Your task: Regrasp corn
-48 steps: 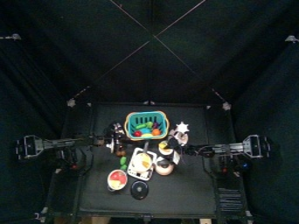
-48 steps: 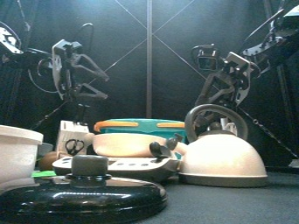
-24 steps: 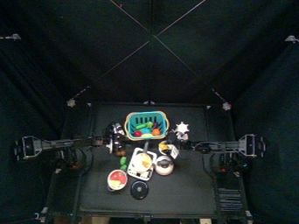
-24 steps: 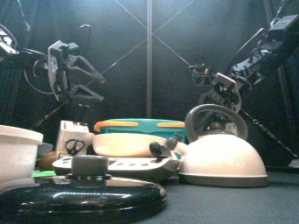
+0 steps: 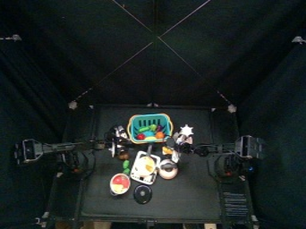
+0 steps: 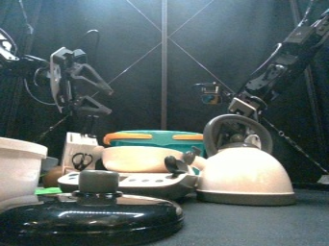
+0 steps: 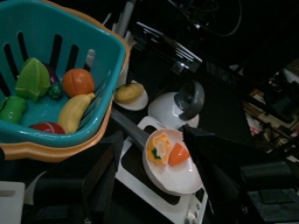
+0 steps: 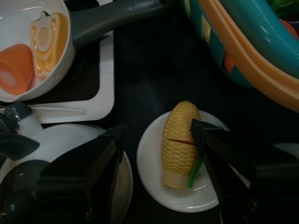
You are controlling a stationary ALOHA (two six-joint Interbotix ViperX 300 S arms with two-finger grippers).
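The corn [image 8: 181,144] lies on a small white plate [image 8: 158,184], just beside the teal basket [image 8: 251,44]. The right end effector [image 8: 158,188] is wide open directly above the corn, holding nothing. The left end effector [image 6: 71,82] is open too, near the basket.

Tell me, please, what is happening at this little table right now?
The right gripper hangs open just above the corn, which lies on a small white plate beside the teal basket of toy produce. It holds nothing yet. The left gripper is also open and empty, raised over the table's left side. A white kettle, a pan with yellow and orange toy food and a black lid crowd the table.
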